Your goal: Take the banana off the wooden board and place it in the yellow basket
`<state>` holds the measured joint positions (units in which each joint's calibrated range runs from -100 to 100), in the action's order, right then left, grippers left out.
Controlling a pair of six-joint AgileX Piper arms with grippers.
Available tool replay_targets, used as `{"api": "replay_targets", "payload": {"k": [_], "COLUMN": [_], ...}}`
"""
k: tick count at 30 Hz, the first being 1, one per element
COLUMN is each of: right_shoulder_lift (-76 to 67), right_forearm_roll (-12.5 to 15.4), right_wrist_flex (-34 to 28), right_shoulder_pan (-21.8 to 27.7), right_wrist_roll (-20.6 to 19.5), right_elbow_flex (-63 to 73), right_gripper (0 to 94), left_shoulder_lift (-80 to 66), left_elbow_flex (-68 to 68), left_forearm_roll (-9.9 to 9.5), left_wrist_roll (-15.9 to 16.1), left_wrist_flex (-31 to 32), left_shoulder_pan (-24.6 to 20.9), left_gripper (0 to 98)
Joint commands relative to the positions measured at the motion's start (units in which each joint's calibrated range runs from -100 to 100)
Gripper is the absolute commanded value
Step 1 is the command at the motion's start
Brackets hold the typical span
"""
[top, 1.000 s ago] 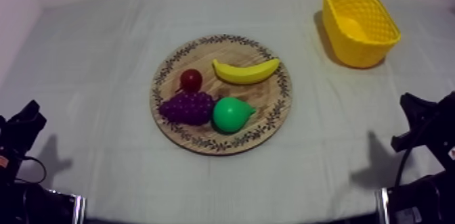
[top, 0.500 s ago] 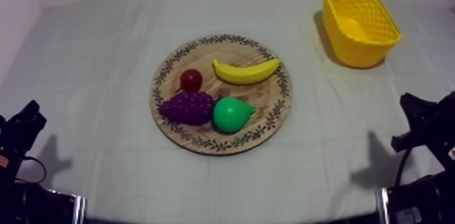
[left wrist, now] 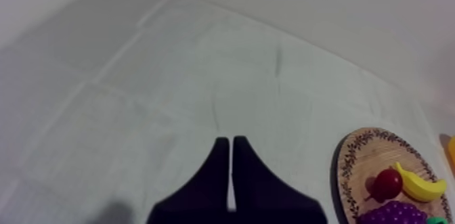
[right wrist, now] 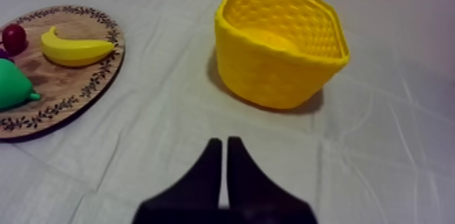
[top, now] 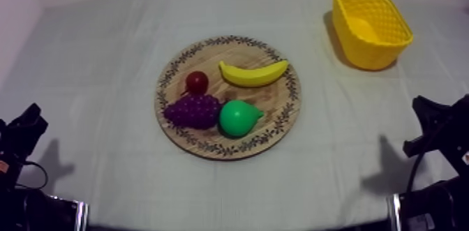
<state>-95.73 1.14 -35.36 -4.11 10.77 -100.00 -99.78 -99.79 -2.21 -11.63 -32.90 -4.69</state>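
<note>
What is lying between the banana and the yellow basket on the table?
Just the wooden board's patterned rim and bare cloth lie between the banana and the yellow basket; the top view and right wrist view both show this.

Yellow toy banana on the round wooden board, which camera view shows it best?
The top view: the yellow toy banana lies whole and unblocked on the round wooden board. The right wrist view shows it whole, but lower and aslant. The left wrist view has it far off, beside the small red fruit.

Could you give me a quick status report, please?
Left pincer, right pincer shut on nothing. Banana on board, basket to its right. Nothing blocking.
</note>
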Motion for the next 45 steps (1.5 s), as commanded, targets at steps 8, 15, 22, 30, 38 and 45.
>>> {"api": "replay_targets", "payload": {"k": [8, 15, 22, 30, 38, 45], "right_shoulder_lift": [0.0, 0.0, 0.6, 8.6, 21.0, 33.8], "right_forearm_roll": [0.0, 0.0, -0.7, -3.3, -4.2, -2.6], "right_wrist_flex": [0.0, -0.2, -1.8, -2.3, -4.1, -9.4], "right_shoulder_pan": [-0.1, 0.2, 1.0, 2.0, 2.9, 3.0], "right_wrist_roll": [-0.9, -0.2, -0.5, -3.0, -3.0, -0.3], "right_elbow_flex": [0.0, 0.0, 0.1, 7.5, 21.0, 36.1], "right_gripper": [0.4, 0.4, 0.5, 0.6, 0.6, 0.6], "left_shoulder_lift": [0.0, 0.0, 0.0, 0.0, 0.0, 0.0], "left_elbow_flex": [0.0, 0.0, 0.0, 0.0, 0.0, 0.0], "left_forearm_roll": [0.03, 0.03, 0.03, 0.03, 0.03, 0.03], "left_wrist_roll": [0.0, 0.0, 0.0, 0.0, 0.0, 0.0], "left_wrist_flex": [0.0, 0.0, 0.0, 0.0, 0.0, 0.0], "left_shoulder_pan": [0.0, 0.0, 0.0, 0.0, 0.0, 0.0], "left_gripper": [0.1, 0.1, 0.1, 0.1, 0.1, 0.1]}}
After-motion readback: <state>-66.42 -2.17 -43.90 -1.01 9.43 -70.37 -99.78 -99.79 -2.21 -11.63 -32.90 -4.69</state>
